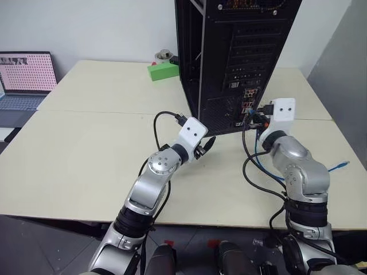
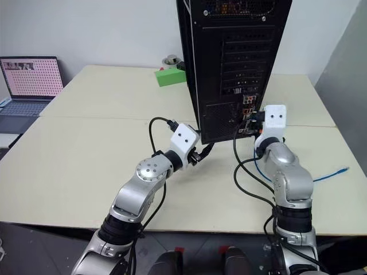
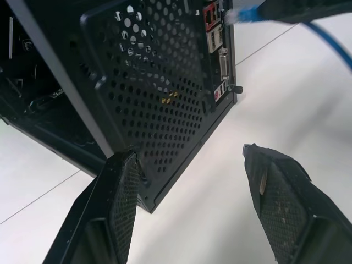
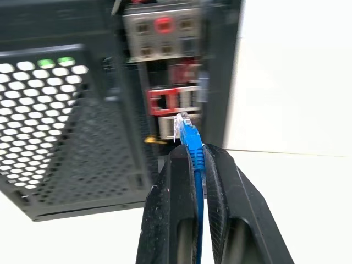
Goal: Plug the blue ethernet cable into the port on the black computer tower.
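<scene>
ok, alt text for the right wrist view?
The right gripper pinches the blue ethernet cable just behind its clear plug, held close in front of the red-framed port on the black computer tower, not yet inserted. The tower stands on a pale table.

The black computer tower has a perforated rear panel and red connectors. The blue ethernet cable ends in a clear plug. A green box sits on the cream worktop.

Fingers pinch blue ethernet cable, plug just short of port
</scene>
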`<state>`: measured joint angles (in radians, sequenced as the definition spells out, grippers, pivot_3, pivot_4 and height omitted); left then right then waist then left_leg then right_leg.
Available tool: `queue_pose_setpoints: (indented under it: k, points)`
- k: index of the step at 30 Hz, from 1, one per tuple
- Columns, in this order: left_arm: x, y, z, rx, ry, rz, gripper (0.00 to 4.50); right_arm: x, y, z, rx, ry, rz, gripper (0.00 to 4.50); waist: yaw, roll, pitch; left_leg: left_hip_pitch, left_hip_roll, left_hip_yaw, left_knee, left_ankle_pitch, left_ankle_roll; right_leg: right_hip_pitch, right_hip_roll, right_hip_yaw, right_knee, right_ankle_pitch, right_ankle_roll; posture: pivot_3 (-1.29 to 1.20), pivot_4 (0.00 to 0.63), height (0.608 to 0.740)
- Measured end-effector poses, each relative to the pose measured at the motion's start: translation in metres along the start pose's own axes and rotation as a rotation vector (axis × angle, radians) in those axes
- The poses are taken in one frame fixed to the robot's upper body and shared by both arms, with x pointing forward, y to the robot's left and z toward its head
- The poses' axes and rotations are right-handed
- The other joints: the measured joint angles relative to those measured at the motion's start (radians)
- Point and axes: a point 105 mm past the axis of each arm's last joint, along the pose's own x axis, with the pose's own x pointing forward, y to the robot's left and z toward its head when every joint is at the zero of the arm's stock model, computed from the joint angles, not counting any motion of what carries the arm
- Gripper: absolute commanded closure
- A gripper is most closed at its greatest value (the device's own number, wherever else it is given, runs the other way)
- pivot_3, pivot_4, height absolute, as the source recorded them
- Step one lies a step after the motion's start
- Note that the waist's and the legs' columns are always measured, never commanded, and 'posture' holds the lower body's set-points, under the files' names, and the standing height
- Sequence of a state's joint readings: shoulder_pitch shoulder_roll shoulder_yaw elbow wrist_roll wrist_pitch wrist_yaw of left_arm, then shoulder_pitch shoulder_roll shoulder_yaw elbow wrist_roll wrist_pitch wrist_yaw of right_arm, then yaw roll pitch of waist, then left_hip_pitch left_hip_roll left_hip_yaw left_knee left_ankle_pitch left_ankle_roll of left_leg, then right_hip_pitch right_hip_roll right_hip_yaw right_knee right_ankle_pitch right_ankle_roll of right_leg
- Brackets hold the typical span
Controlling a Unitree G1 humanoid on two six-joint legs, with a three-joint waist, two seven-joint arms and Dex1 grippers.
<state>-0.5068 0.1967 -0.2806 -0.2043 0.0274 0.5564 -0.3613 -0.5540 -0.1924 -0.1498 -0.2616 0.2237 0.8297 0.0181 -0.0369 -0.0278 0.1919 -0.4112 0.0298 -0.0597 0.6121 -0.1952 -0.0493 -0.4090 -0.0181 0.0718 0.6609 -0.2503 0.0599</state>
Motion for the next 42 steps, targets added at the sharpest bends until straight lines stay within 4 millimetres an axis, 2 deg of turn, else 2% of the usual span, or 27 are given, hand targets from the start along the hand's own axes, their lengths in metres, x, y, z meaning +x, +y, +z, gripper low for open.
queue_pose_setpoints:
  k: [4,17,20,42]
  points:
    - [0.000,0.000,0.000,0.008,-0.001,0.005,1.43,0.000,-0.002,0.000,0.008,-0.002,-0.011,4.50,-0.002,0.000,0.000,0.000,0.000,0.000,0.000,0.000,0.000,0.000,0.000,0.000,0.000,0.000,0.000,0.00,0.150,0.740]
    - [0.000,0.002,0.002,0.027,-0.008,0.015,1.43,0.009,0.014,0.007,0.033,-0.014,0.036,4.50,-0.002,0.000,0.000,0.000,0.000,0.000,0.000,0.000,0.000,0.000,0.000,0.000,0.000,0.000,0.000,0.00,0.150,0.740]
    - [0.000,0.002,0.002,0.027,-0.008,0.016,1.43,0.012,0.017,0.003,0.032,0.000,0.045,4.50,-0.002,0.000,0.000,0.000,0.000,0.000,0.000,0.000,0.000,0.000,0.000,0.000,0.000,0.000,0.000,0.00,0.150,0.740]
    - [0.000,0.001,0.001,0.026,-0.007,0.016,1.43,0.019,0.019,0.003,0.022,-0.007,0.051,4.50,-0.006,0.000,0.000,0.000,0.000,0.000,0.000,0.000,0.000,-0.001,0.000,0.000,0.000,0.000,0.000,0.00,0.150,0.740]
